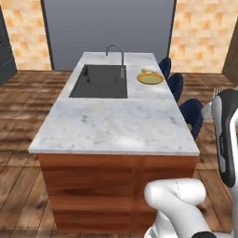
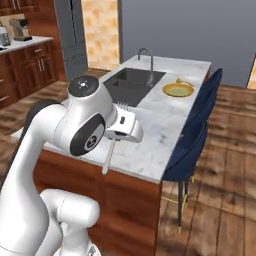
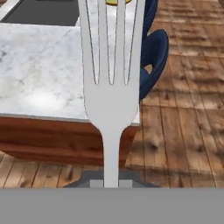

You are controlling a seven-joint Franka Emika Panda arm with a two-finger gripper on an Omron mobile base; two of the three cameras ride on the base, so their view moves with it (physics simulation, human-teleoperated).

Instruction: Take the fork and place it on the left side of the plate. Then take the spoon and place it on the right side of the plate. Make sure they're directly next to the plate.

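My gripper point(image 3: 111, 183) is shut on the handle of the silver-grey fork point(image 3: 111, 87), whose tines point up and away in the hand view. In the right base view the fork point(image 2: 111, 152) hangs through the hand point(image 2: 125, 125), above the near right part of the marble island, with its tines above the hand. The yellow-orange plate point(image 1: 150, 79) point(image 2: 178, 90) lies far off on the island, to the right of the sink. The yellow spoon point(image 1: 144, 71) point(image 2: 181, 81) lies at the plate's far edge; I cannot tell if it touches it.
A dark sink point(image 1: 100, 81) with a curved faucet point(image 1: 122, 58) is set in the island's far half. Blue stools point(image 1: 191, 115) point(image 2: 192, 145) line the island's right side. Wooden floor surrounds it. Cabinets and a coffee machine point(image 2: 20, 29) stand at the far left.
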